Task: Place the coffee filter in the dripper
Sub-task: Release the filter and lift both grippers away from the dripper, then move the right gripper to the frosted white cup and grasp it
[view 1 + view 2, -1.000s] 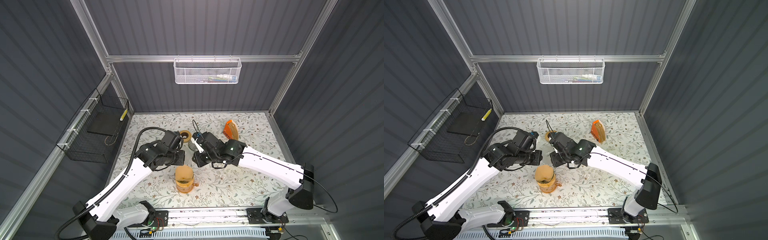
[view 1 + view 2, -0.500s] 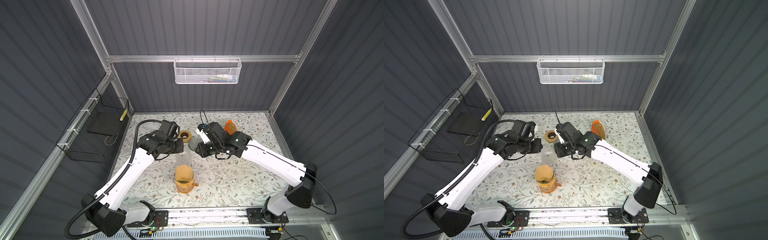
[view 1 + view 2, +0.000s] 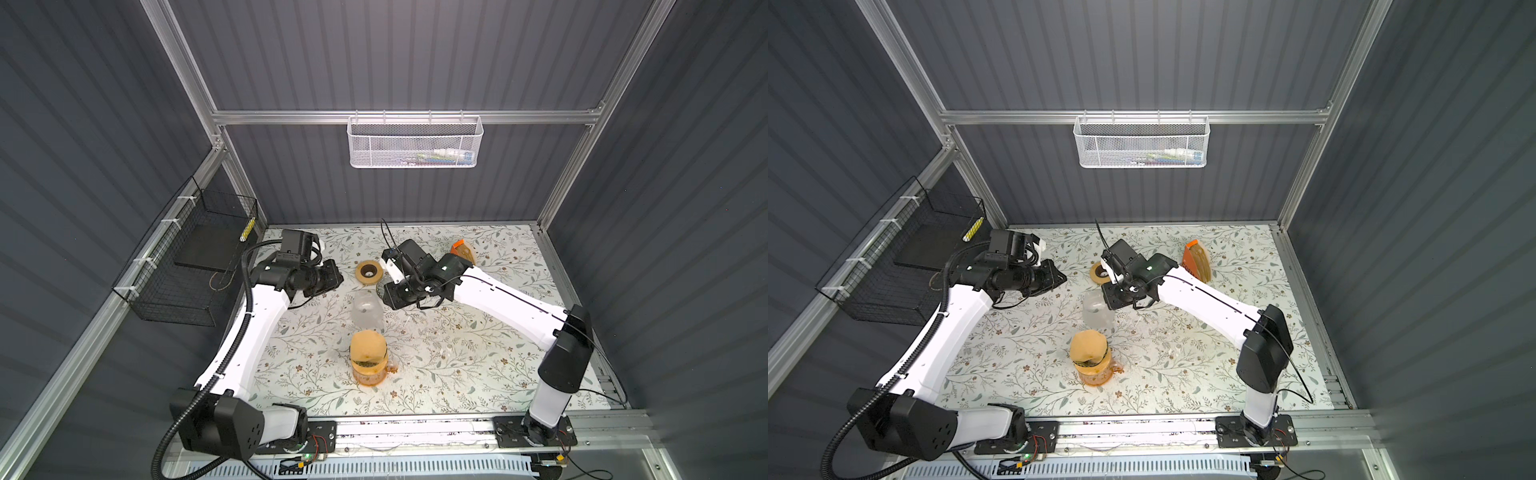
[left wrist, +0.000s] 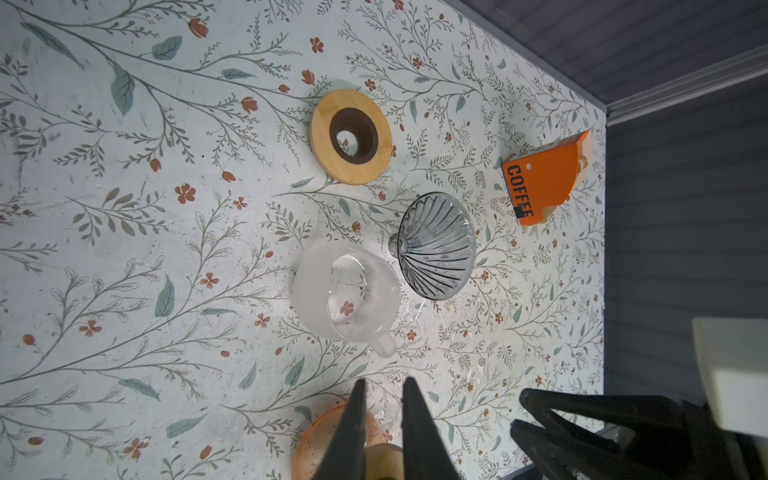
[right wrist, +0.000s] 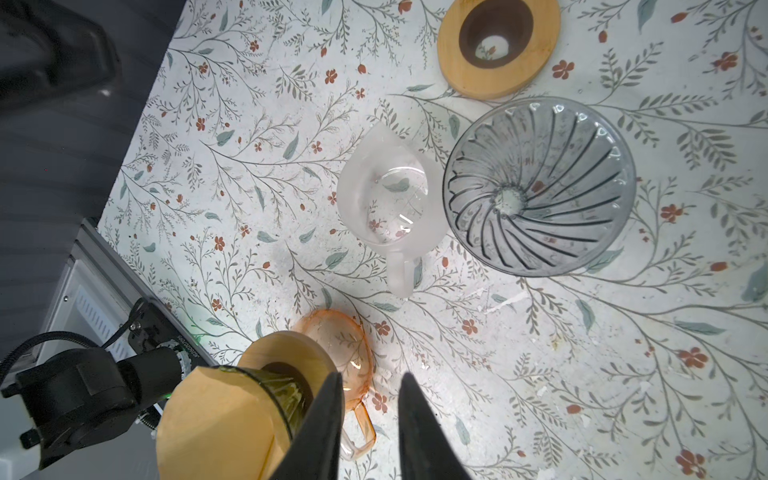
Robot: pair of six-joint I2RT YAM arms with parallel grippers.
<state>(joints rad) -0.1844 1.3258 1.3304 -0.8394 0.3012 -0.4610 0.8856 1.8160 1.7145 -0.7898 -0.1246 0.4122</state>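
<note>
Three grey ribbed walls (image 3: pixel 395 62) enclose floral tabletop (image 3: pixel 478 353).

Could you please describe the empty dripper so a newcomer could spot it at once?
On the flowered table, find the wooden ring with the dark hole. Close by it stand a frosted jug and, right beside that, the dripper. It is the only smoky grey glass cone with spiral ribs, and it holds no paper.

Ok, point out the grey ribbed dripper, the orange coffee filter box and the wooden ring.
grey ribbed dripper (image 5: pixel 582 166): right wrist view, on its ribbed inner wall.
orange coffee filter box (image 4: pixel 540 183): left wrist view, on its printed orange face.
wooden ring (image 4: pixel 353 99): left wrist view, on its pale wood rim.
</note>
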